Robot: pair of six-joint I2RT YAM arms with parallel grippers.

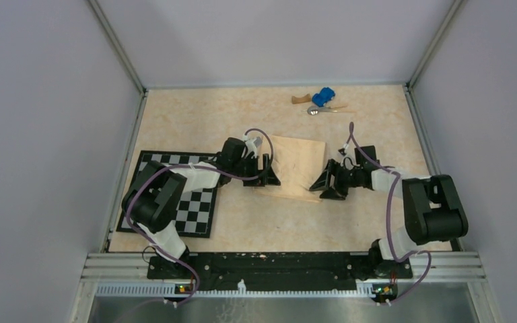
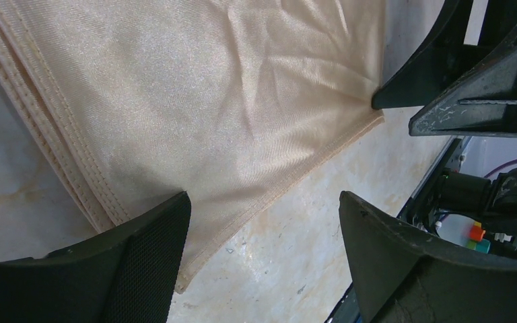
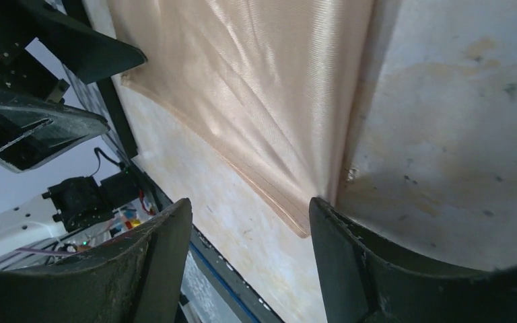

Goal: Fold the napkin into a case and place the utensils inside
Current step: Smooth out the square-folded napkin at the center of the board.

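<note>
Top external view: the folded peach-orange cloth napkin (image 1: 299, 165) lies flat on the beige worktop (image 1: 256, 222), between both arms. The left arm's fingers (image 2: 149, 256) stand apart at its near left corner, one over the stitched edge, the other over bare worktop. The right arm's fingers (image 3: 357, 262) stand apart at the near right corner, gripping nothing. The shiny silver utensils (image 1: 316, 111) lie near the far edge beside a blue toy car (image 1: 323, 97).
</note>
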